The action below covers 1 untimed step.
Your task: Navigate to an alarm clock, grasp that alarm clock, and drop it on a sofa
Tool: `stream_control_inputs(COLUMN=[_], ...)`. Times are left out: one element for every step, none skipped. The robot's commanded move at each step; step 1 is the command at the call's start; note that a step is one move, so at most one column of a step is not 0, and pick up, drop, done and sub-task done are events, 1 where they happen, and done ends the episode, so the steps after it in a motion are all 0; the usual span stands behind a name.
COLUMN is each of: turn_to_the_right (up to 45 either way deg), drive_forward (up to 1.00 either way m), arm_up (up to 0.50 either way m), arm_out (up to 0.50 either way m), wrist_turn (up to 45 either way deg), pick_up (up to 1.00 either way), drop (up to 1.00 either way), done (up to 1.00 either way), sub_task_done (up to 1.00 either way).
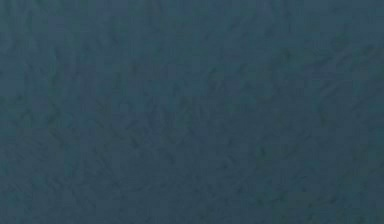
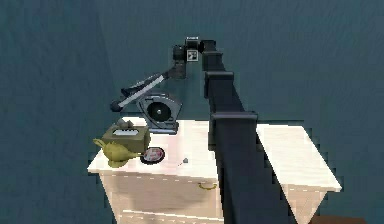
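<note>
In the arm side view, a round grey object on a small stand, shaped like an alarm clock, sits near the back of a white dresser top. My dark arm rises from the bottom edge. The gripper reaches out to the left, just above the round grey object. I cannot tell whether it holds anything or touches that object.
An olive teapot stands at the dresser's left front, beside a small dark round disc. A dark teal wall stands close ahead in the forward view and also rises behind the dresser.
</note>
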Motion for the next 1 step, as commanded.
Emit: stream_control_inputs(turn_to_the_right=[0.0], drive_forward=[0.00], arm_up=[0.00], arm_out=[0.00], wrist_turn=[45.0], pick_up=[0.00], drop=[0.00], done=[0.00], sub_task_done=[0.00])
